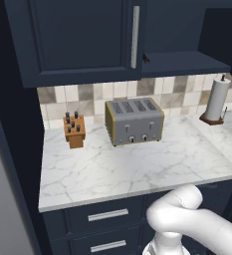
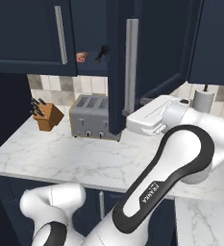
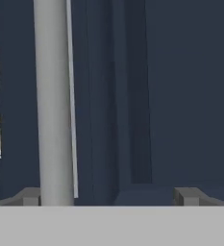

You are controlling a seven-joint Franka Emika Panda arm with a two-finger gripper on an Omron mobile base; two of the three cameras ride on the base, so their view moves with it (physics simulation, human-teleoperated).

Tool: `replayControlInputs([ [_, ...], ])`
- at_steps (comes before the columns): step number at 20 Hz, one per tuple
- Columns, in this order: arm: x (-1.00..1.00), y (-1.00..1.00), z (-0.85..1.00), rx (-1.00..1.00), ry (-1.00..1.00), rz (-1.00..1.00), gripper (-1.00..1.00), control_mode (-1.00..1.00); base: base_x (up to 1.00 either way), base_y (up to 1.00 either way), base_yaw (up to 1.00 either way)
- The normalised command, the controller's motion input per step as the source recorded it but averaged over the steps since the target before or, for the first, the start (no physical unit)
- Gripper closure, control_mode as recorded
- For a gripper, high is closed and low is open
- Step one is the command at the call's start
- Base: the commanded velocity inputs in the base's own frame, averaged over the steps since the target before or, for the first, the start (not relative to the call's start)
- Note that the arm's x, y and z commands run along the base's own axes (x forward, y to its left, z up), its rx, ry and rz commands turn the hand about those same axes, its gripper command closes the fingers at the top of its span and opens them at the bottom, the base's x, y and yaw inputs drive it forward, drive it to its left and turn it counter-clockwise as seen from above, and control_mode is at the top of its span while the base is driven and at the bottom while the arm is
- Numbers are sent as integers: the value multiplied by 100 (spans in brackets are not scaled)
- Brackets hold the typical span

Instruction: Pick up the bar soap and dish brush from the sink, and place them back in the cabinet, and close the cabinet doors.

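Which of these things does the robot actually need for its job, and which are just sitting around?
Part of the job:
bar soap and dish brush, both on the cabinet shelf
cabinet doors
open gripper, beside a door's handle

Just lying about:
toaster
knife block
paper towel roll

A dark navy cabinet (image 1: 77, 35) hangs over a white marble counter (image 1: 137, 169). Its left door (image 1: 72, 37) looks closed, with a long vertical silver bar handle (image 1: 135, 36) near its right edge. To the right of that handle, the navy inner shelf (image 1: 182, 62) lies open to view; a small dark shape sits at its left end, too small to identify. On the counter, a silver four-slot toaster (image 1: 134, 121) stands against the tiled backsplash (image 1: 87, 99), with a wooden knife block (image 1: 74, 130) just to its left. A paper towel roll (image 1: 217, 99) stands upright well to the right. Navy drawers (image 1: 107, 215) with short horizontal handles run below the counter, and the white arm (image 1: 187, 219) rises at lower right.
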Motion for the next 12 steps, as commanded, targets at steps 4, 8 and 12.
replayControlInputs([
  [4, 38, 46, 0, 0, 0, 0, -100, -100, 0, 0, 0],
  [8, 38, 46, 0, 0, 0, 0, -100, -100, 0, 0, 0],
  [12, 36, 45, 0, 0, 0, 0, -100, -100, 0, 0, 0],
])
